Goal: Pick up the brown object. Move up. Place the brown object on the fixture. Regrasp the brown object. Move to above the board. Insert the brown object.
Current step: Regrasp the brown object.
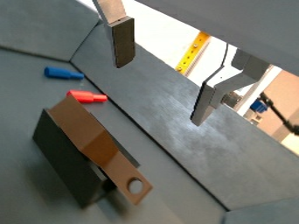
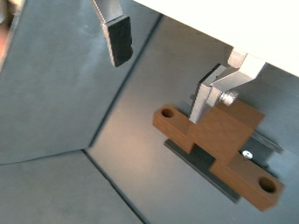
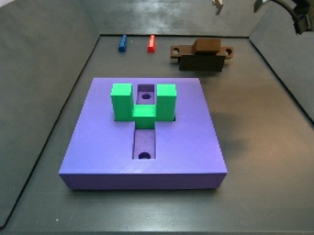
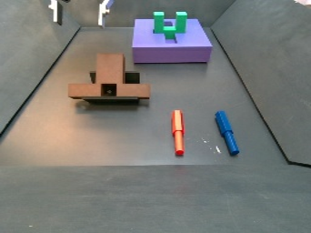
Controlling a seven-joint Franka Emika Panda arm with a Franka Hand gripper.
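Clearly the biggest thing before us is the board (image 3: 145,147), a flat purple slab with a lengthwise slot and round holes, carrying a green U-shaped block (image 3: 143,102) astride that slot; we judge the slot is where the insertion ends. Next in size comes the fixture (image 3: 200,62), a dark block near the far wall, and the brown object (image 4: 109,82) lies across its top, its T shape with holed arms overhanging the sides in both wrist views. We read that as the placing step done: resting there, the piece offers its arms and stem free for a fresh grip. Our gripper (image 2: 170,66) hangs well above the floor, its two silver fingers (image 1: 121,40) spread wide with nothing between them, so it holds nothing; in a side view only the fingertips show at the upper edge. We judge the regrasp comes next, needing a descent squarely over the piece. Smallest are the red marker (image 4: 177,132) and the blue marker (image 4: 226,131), lying side by side on the floor, well apart from the fixture.
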